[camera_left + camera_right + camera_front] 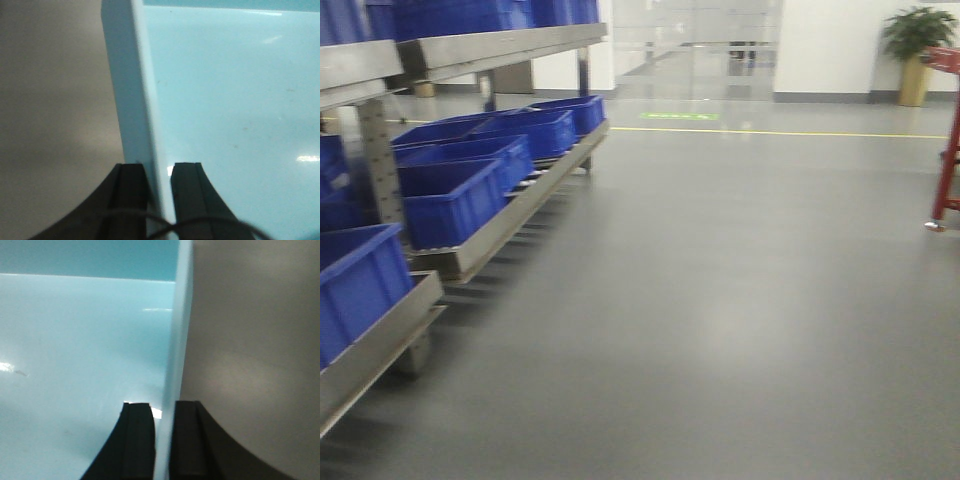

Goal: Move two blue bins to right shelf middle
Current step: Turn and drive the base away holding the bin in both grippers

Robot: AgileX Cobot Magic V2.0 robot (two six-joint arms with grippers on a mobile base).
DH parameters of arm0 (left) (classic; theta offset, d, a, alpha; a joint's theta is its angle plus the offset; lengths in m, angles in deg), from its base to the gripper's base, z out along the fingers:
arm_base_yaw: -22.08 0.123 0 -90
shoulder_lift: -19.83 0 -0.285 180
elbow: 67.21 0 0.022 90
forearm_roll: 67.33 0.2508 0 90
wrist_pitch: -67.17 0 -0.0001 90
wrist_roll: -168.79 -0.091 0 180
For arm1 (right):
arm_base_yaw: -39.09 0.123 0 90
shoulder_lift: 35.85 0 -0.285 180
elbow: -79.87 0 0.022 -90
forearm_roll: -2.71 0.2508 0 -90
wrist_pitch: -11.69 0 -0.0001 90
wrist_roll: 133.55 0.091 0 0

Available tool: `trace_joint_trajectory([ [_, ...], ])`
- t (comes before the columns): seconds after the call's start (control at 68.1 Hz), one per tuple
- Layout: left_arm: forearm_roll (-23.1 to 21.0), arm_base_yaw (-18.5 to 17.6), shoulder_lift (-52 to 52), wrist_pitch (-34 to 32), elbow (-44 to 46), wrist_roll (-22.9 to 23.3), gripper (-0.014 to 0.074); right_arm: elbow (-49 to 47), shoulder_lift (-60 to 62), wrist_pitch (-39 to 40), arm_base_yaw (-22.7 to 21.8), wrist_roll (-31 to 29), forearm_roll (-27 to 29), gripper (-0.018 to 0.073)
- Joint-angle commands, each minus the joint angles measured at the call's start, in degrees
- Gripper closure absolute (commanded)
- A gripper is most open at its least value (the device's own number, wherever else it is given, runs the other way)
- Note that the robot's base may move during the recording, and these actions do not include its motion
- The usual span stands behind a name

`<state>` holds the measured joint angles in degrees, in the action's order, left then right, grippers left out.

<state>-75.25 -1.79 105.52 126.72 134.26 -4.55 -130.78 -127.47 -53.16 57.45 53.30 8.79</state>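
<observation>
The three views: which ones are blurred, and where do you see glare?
Exterior front view: slightly smeared all over; the grey floor carries soft light reflections. Left wrist view: soft focus, the left gripper clamps the wall of the pale blue bin; small white glints on its bottom. Right wrist view: equally soft, right gripper on the wall, glints at the left edge.

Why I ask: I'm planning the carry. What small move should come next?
Probably hold both grips and turn the base slightly right. The left gripper and right gripper each have fingers on either side of a wall of the pale-blue bin, while the front view shows a steel rack of dark-blue crates on the left and open floor ahead.
</observation>
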Motion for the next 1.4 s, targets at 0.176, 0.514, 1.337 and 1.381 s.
trace_joint_trajectory([
  [0.176,0.6,0.2,-0.9,-1.0,0.3,-0.6,0.0707,-0.7,0.5,2.8,-0.5,-1.0,-2.3,0.0712],
  [0.514,0.6,0.2,-0.9,-1.0,0.3,-0.6,0.0707,-0.7,0.5,2.8,-0.5,-1.0,-2.3,0.0712],
  [1.337,0.6,0.2,-0.9,-1.0,0.3,-0.6,0.0707,-0.7,0.5,2.8,-0.5,-1.0,-2.3,0.0712],
  [1.381,0.6,0.2,-0.9,-1.0,0.3,-0.6,0.0707,-0.7,0.5,2.8,-0.5,-1.0,-2.3,0.0712],
])
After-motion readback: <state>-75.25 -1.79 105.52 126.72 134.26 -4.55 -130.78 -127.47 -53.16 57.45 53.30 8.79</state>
